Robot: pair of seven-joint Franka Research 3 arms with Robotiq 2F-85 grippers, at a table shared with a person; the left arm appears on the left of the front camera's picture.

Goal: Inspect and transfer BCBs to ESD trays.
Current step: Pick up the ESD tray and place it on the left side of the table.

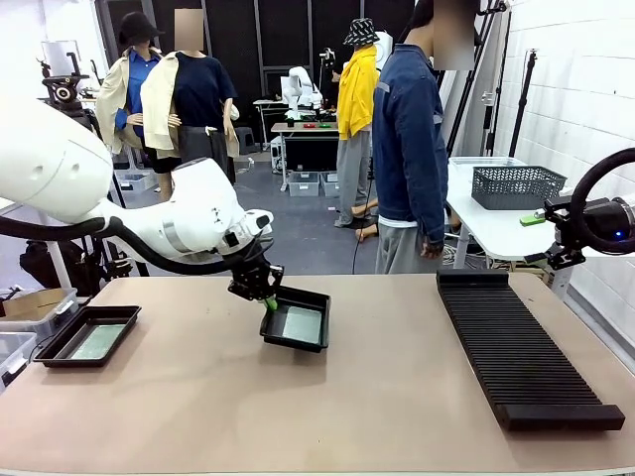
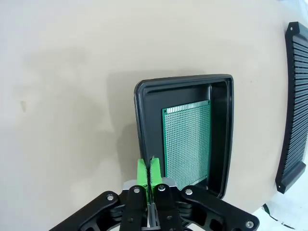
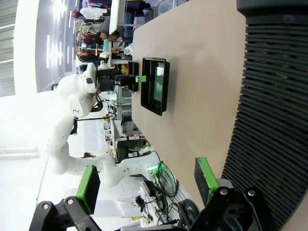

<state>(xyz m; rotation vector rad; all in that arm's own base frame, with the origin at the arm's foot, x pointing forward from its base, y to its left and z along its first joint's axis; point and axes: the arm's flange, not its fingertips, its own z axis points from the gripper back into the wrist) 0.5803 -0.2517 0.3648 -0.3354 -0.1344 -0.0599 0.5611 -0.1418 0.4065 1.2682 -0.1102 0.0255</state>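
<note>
Green-padded fingers (image 2: 142, 174) of the left gripper (image 1: 268, 299) were pressed together on the left rim of a black ESD tray (image 1: 317, 299), pinching the tray's edge between them. The left arm (image 1: 189, 223) reached in from the picture's left, its wrist bent downward so the gripper pointed steeply at the table (image 1: 298, 416), and the tray hung in the air, lifted by the held side. Inside it lay a green BCB (image 2: 187, 139), flat on the floor and closer to one long wall than the other.

A second ESD tray (image 1: 60, 345) rested near the table's left edge, well apart from the first, with a pale board (image 1: 99, 341) lying in it.

Over at the right, the right gripper (image 3: 147, 180) hung beside the table with its jaws spread wide and nothing between them, near the end of the long ribbed black rack (image 1: 516, 347). A person (image 1: 409, 149) in a blue jacket stood at the far side.
</note>
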